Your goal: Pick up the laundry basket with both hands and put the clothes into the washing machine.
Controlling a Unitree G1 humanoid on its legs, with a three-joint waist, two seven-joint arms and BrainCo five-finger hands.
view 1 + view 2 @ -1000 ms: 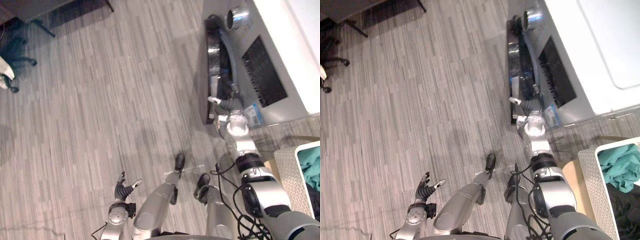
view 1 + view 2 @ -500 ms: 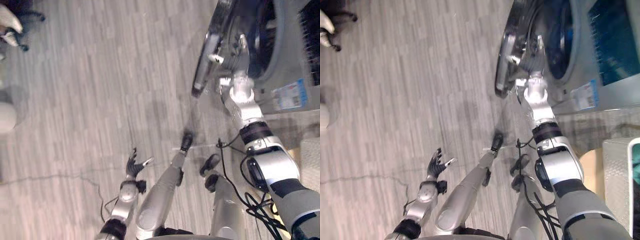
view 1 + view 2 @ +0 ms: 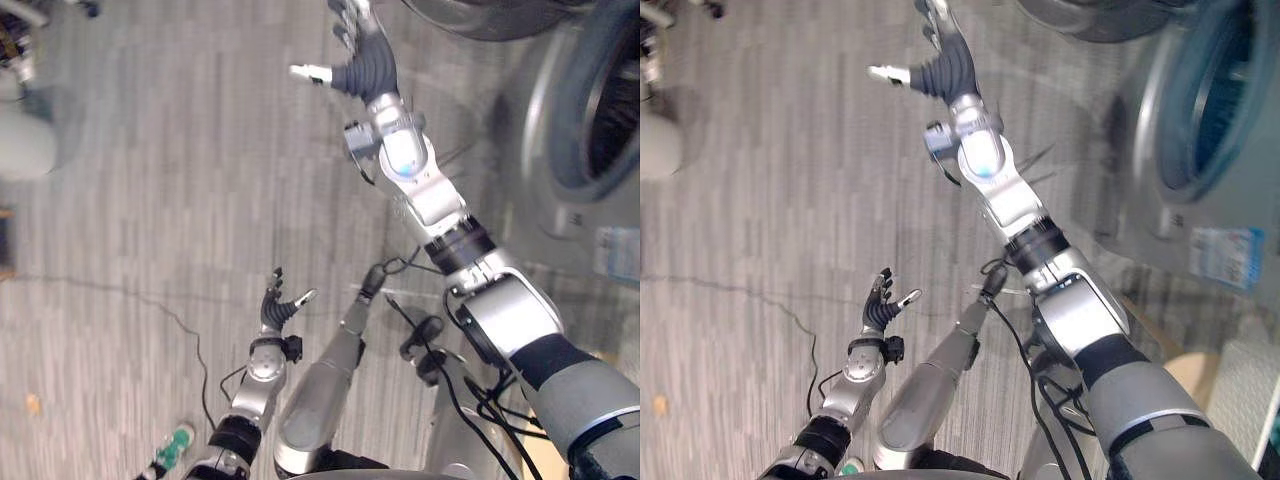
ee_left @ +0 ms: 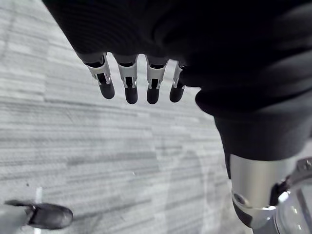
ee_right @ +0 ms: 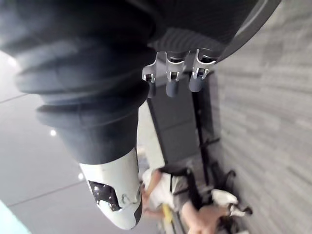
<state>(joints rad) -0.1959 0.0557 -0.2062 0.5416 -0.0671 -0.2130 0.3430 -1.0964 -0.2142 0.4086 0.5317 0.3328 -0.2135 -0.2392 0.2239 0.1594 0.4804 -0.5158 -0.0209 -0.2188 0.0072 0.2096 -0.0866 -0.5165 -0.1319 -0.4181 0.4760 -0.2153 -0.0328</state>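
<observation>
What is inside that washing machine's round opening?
Through the washing machine's opening, part of the drum shows: a dark, ribbed wall, with no clothes in the part that shows. The rest is covered by the grey rim or cut off.

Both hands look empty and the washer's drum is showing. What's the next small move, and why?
Probably lower the right hand toward the laundry basket at the robot's right, so both hands can take it. That hand is raised high and open, holding nothing; the left hand hangs open above the floor; the washing machine shows its port open.
</observation>
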